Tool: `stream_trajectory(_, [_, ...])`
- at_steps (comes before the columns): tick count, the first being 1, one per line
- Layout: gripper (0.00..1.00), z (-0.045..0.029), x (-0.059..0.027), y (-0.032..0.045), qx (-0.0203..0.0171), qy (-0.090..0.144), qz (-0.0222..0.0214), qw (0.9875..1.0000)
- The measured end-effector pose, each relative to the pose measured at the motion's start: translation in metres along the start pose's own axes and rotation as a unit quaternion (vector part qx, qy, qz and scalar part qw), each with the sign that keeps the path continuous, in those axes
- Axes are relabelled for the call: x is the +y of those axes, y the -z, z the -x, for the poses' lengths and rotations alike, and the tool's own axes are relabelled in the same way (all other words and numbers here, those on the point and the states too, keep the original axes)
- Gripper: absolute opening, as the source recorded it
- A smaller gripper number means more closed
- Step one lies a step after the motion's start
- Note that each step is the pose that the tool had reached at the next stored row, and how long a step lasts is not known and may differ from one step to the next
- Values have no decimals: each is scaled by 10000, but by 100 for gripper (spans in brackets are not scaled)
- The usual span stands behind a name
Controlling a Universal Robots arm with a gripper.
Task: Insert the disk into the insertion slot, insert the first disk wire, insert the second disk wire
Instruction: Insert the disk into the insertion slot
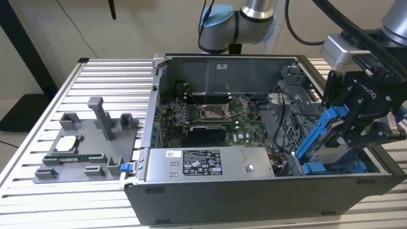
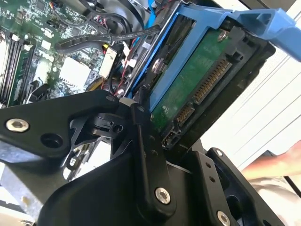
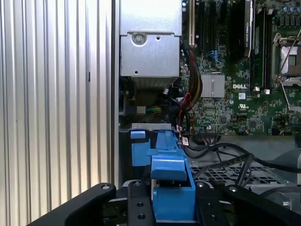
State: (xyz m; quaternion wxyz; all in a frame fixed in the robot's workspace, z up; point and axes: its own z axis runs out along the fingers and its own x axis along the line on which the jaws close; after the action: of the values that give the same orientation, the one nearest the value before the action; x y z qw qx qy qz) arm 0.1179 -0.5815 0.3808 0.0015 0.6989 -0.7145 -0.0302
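Exterior view's left to right: surface (image 1: 64, 86) with grey fixture (image 1: 89, 143); power-supply box (image 1: 203, 164); claw (image 1: 353, 136) clamped on the disk (image 1: 321, 133), which is steeply tilted (not yet seated) above the insertion slot (image 1: 337, 167). Disk insertion appears in hand; seating likely calls for squaring carrier to bay.

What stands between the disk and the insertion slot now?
Nothing visible does. The disk, tilted in the hand, hangs at the mouth of the insertion slot; black cables lie beside it, toward the motherboard.
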Motion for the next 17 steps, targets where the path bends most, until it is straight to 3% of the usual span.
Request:
stream_trajectory(11, [0,0,0,-1,0,0,0,10000])
stream_trajectory(12, [100,0,0,-1,1,0,0,10000])
stream_trajectory(17, [100,0,0,6,-1,0,0,10000])
